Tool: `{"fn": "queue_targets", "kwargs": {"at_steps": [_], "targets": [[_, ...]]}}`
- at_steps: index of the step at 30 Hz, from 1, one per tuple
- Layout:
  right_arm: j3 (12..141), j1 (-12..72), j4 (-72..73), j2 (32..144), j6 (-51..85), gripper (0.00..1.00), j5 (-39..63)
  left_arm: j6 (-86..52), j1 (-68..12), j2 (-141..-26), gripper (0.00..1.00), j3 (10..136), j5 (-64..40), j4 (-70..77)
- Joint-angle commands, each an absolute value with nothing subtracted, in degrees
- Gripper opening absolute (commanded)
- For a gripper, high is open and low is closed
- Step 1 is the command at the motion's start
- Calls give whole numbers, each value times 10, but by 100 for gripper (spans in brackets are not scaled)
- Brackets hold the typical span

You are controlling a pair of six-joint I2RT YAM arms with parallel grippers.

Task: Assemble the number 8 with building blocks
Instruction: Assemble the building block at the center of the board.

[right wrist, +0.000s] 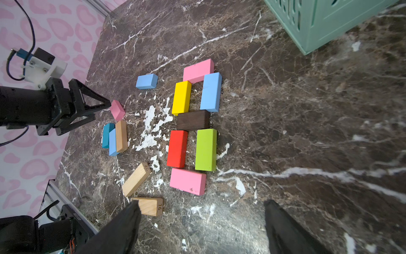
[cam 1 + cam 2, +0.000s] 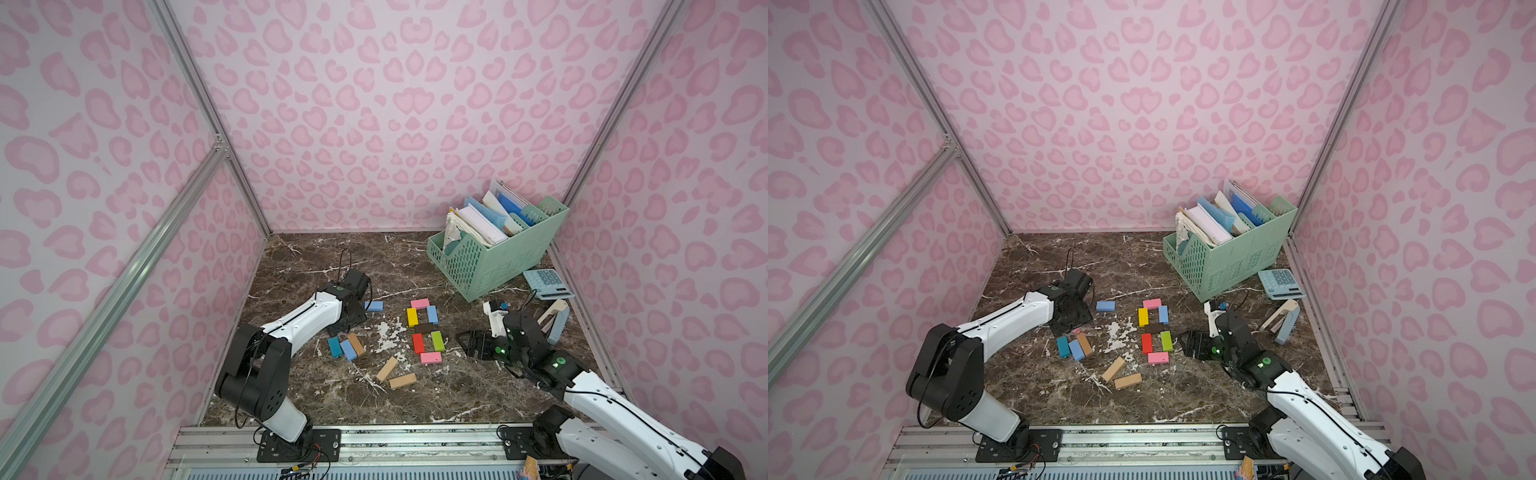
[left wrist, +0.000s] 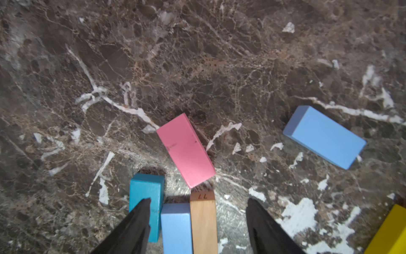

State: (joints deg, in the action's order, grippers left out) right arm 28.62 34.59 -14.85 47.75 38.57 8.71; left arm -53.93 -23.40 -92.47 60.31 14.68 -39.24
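Left wrist view: the left gripper (image 3: 198,201) was held low with its jaws apart and nothing between them, pointed at loose bricks on the brown marble tabletop (image 3: 197,55).

Just past its black fingers (image 3: 140,220) a small teal brick (image 3: 146,189), a light blue brick (image 3: 175,226) and a tan wooden brick (image 3: 203,222) lay side by side, with a loose pink brick (image 3: 185,150) askew beyond them. The right gripper (image 1: 202,203) was spread wide too and gripped nothing. Between the arms the number 8 (image 1: 193,119) lay flat: a pink top bar (image 1: 198,70), yellow (image 1: 181,97) and blue (image 1: 211,92) uprights, a dark brown middle bar, red (image 1: 177,148) and green (image 1: 205,149) uprights and a pink bottom bar (image 1: 187,181).
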Motion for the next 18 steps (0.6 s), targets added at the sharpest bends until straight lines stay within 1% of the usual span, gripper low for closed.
{"fn": "queue_targets", "kwargs": {"at_steps": [1,13,18], "targets": [[290,346,-137,479,377,90,88,-566,-227,-939,69,606,154,-376],[286,346,-130,487,373,90,91,-561,-199,-982,63,606,144,-346],[285,346,-130,488,373,90,91,-558,-192,-998,57,606,135,-336]]}}
